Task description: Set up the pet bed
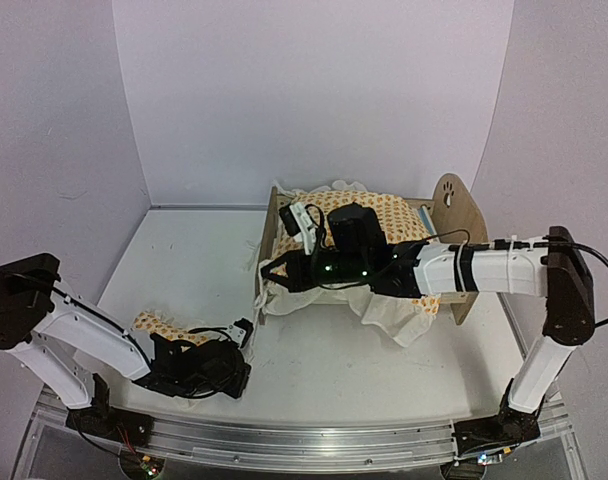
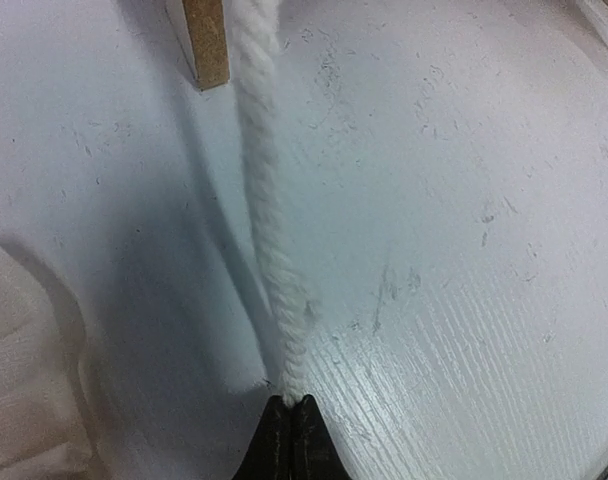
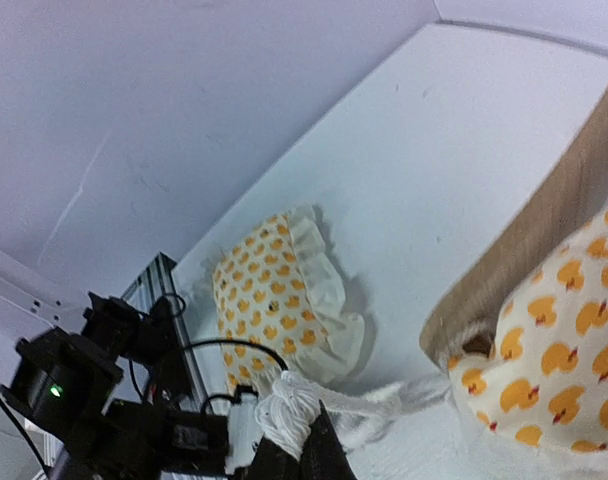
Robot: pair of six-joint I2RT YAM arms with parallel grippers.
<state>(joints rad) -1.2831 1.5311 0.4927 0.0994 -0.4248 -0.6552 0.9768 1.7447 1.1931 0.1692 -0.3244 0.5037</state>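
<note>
The pet bed (image 1: 447,200) stands right of centre, a light plywood frame with a paw cutout in its headboard. An orange-patterned ruffled blanket (image 1: 384,215) lies over it and hangs off the near side. A white twisted rope (image 2: 264,200) runs from the bed's plywood edge (image 2: 206,40) down to my left gripper (image 2: 289,400), which is shut on it just above the table. My right gripper (image 3: 309,420) reaches across the bed past the footboard (image 3: 529,240) and is shut on the rope's knotted end (image 3: 289,405).
A small ruffled pillow (image 1: 164,323) with the same orange print lies on the white table by the left arm, also seen in the right wrist view (image 3: 274,300). The blanket's corner (image 3: 554,360) hangs by the footboard. White walls enclose the table.
</note>
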